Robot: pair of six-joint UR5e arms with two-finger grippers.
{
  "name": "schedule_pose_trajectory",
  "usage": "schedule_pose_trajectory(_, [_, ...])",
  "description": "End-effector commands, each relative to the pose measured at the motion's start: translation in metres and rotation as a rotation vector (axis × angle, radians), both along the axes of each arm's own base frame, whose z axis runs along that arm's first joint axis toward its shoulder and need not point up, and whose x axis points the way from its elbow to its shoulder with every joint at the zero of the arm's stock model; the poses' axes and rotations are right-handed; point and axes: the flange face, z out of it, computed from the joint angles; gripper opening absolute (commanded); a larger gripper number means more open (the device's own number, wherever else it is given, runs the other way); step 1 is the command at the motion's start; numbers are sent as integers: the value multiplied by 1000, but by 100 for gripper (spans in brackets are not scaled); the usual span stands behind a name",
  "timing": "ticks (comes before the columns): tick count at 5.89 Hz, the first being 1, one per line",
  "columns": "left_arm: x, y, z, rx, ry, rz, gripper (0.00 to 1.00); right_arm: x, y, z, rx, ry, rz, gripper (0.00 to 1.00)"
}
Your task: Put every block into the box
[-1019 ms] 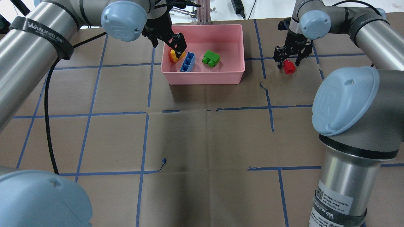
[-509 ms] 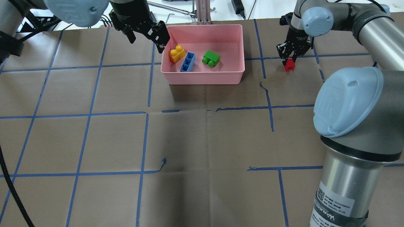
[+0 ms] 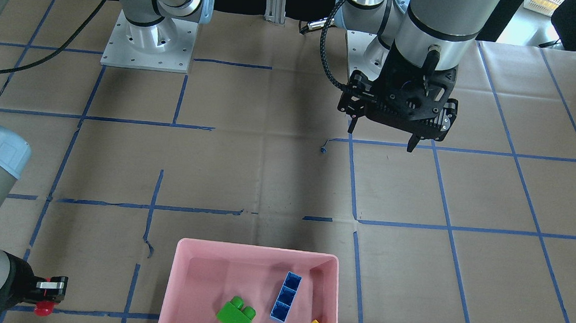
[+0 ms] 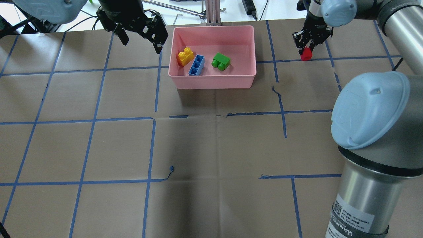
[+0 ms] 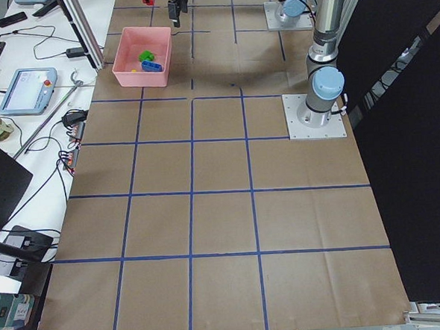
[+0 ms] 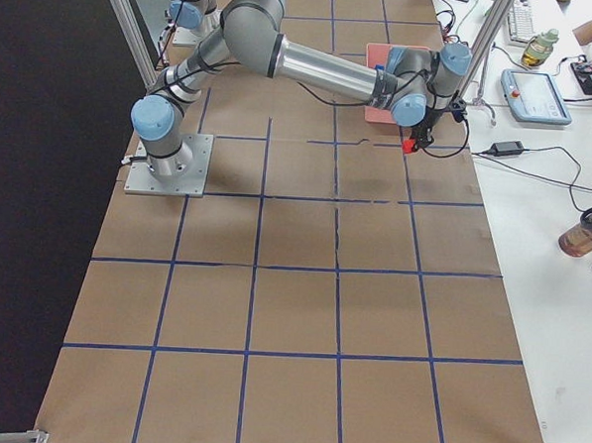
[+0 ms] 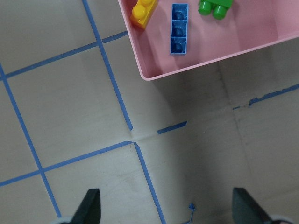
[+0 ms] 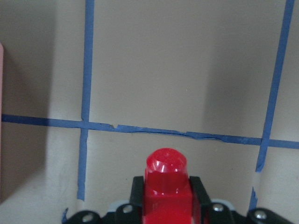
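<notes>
I have the right gripper (image 4: 306, 49) pinched narrow on the small red one-stud plastic brick (image 8: 167, 185); in the right wrist view the brick sits squarely between the two fingers with its round stud pointing away from the wrist; beyond it lies only the brown paper-covered table (image 4: 214, 148) with its blue tape grid, and the brick looks clear of that surface, though I cannot tell by how much.

The shallow pink plastic tray (image 4: 214, 81) stands well apart from this gripper, off toward the other arm; only a sliver of its pink wall shows at the edge of the right wrist view.

The left gripper (image 4: 142, 44) hangs with its jaws spread wide and nothing between them; both dark fingertips (image 7: 91, 207) frame bare table in the left wrist view; the tray's near corner lies just ahead of it and to one side.

Inside the tray, nearest the left gripper, lies the yellow two-stud brick (image 4: 185, 56); just beside it is the long hollow blue three-cell brick (image 4: 196, 65); a little farther on rests the green two-stud brick (image 4: 221, 61), apart from the blue one.
</notes>
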Motion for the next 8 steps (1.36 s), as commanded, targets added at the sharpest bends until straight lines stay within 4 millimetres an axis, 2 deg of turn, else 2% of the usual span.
schedule_pose_trajectory(1, [17, 42, 4, 23, 2, 34, 99, 63, 12, 52, -50, -30, -71, 10])
schedule_pose_trajectory(2, [46, 63, 1, 26, 4, 80, 99, 114, 17, 60, -69, -44, -126, 10])
schedule_pose_trajectory(3, [58, 74, 1, 26, 3, 100, 99, 166, 23, 55, -65, -89, -171, 10])
schedule_pose_trajectory(4, [57, 76, 1, 26, 4, 106, 99, 203, 26, 28, -34, -94, -192, 11])
schedule_pose_trajectory(5, [57, 76, 1, 26, 4, 109, 99, 228, 26, -7, 9, -85, -195, 13])
schedule_pose_trajectory(6, [57, 76, 1, 26, 4, 109, 99, 232, 19, -28, 0, -87, -193, 30])
schedule_pose_trajectory(7, [57, 76, 1, 26, 3, 109, 99, 232, 17, -33, -2, -87, -204, 78])
schedule_pose_trajectory(8, [57, 76, 1, 26, 6, 109, 99, 233, 16, -32, -14, -92, -217, 99])
